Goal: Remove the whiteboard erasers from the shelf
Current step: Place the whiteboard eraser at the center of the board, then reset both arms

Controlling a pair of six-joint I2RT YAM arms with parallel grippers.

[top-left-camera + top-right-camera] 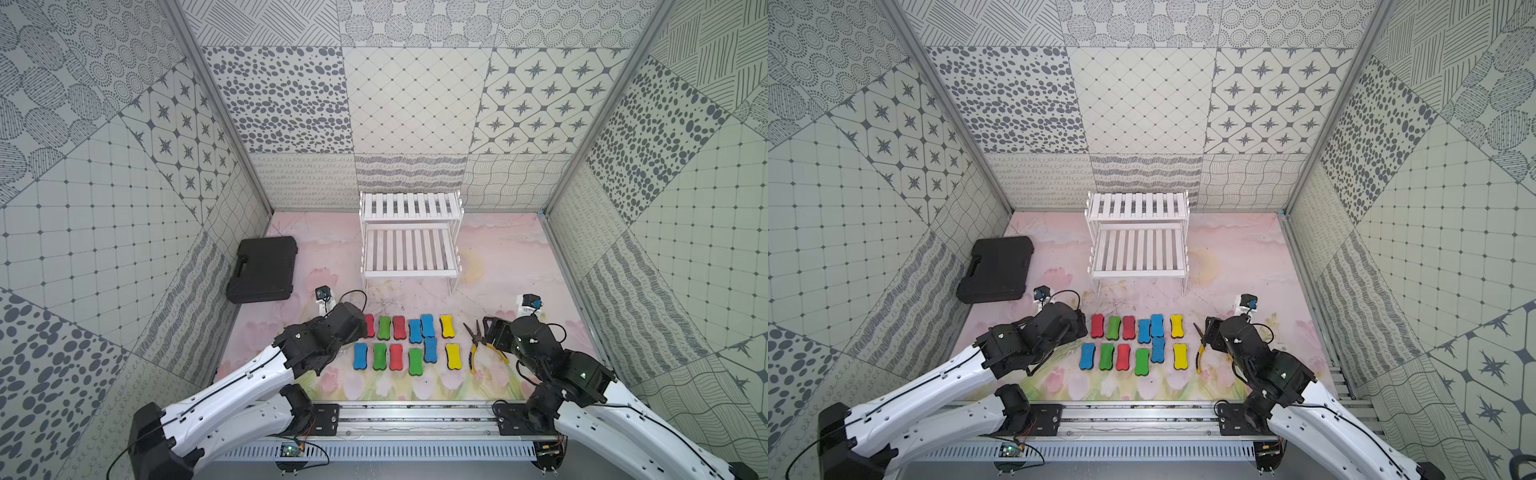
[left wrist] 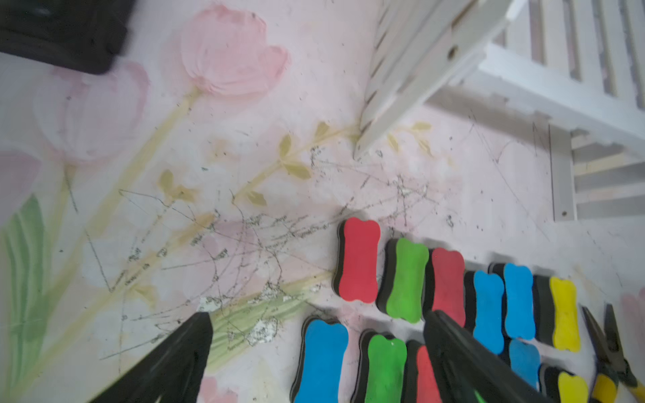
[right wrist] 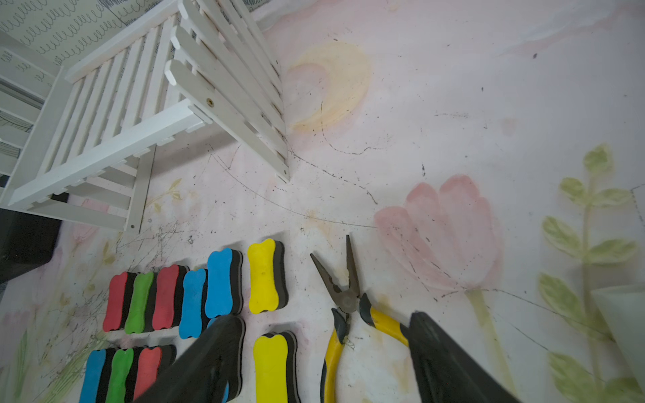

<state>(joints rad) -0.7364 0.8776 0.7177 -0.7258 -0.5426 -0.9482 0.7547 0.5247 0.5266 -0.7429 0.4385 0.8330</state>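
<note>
White shelf stands bare, so we should raise left tool and right tool, both wide open and empty, straight up off the erasers.

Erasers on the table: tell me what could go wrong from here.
1. The left gripper hangs open over the near row; a low sideways move could shove the red eraser into its close-packed neighbours.
2. The right gripper stands open above the pliers; a finger could snag a yellow handle and drag the pliers into the yellow eraser.
The shelf is already bare.
</note>
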